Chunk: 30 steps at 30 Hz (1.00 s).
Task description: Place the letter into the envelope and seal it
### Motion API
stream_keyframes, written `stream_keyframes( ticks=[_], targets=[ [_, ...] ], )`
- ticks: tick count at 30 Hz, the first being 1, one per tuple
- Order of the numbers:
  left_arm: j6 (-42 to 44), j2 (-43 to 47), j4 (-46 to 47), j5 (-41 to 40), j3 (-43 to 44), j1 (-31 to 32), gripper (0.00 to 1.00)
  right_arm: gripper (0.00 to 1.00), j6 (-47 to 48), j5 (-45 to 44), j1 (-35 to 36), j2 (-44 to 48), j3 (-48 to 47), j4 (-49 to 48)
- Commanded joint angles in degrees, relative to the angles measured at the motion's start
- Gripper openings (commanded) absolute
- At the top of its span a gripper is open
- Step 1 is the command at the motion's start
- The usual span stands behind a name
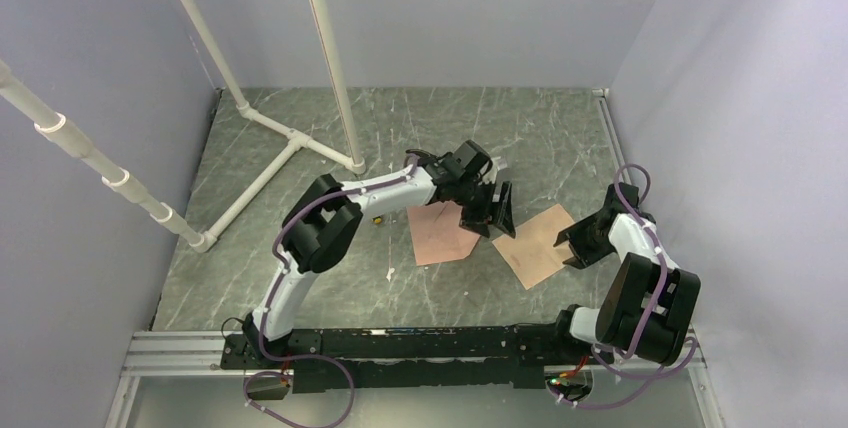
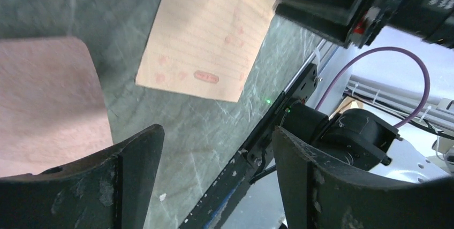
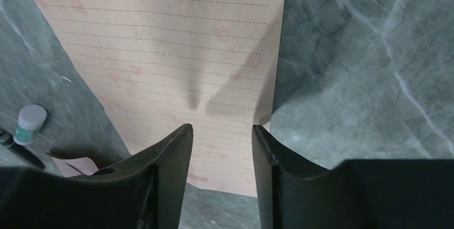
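The envelope [image 1: 440,234] lies flat on the grey marble table, pinkish-brown; its rounded corner shows in the left wrist view [image 2: 48,100]. The letter [image 1: 536,244] lies flat to its right, tan with dotted lines and faint pink marks; it also shows in the left wrist view [image 2: 209,31] and the right wrist view [image 3: 160,52]. My left gripper [image 1: 490,216] hangs open and empty over the gap between the envelope and the letter [image 2: 217,132]. My right gripper [image 1: 573,245] is open and empty just above the letter's right edge [image 3: 220,132].
A white pipe frame [image 1: 290,138] stands at the back left. Walls close in the table on three sides. A small white-capped thing [image 3: 29,119] sits beyond the letter's left side. The black base rail [image 1: 420,343] runs along the near edge.
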State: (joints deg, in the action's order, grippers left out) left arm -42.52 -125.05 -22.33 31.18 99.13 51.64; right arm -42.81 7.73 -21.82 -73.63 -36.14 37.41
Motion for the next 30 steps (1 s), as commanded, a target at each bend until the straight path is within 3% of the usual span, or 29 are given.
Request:
stream_keyframes(
  ticks=[1,10,18,21,30],
  targets=[
    [-5.8,0.5,-1.6,1.0,-3.5,0.9,0.8,0.47,-3.4,0.5,-0.1,0.6,0.2,0.8],
    [-14.9,2.0,14.8,4.0,-17.6,1.4,0.82,0.45,-9.9,6.8,-0.1,3.2,4.3,0.2],
    [-28.6,0.5,27.6,-1.9,-24.4,3.4,0.81,0.46,-10.6,8.5,-0.1,6.2,5.2,1.6],
    [-33.3,-0.2,36.4,-4.4,-27.2,4.0,0.81,0.48,-10.1,8.6,-0.1,6.7,6.0,1.9],
    [-32.8,-2.9,39.5,-8.0,-25.7,4.8,0.8,0.49,-3.7,12.1,-0.1,1.9,6.7,3.7]
  ],
)
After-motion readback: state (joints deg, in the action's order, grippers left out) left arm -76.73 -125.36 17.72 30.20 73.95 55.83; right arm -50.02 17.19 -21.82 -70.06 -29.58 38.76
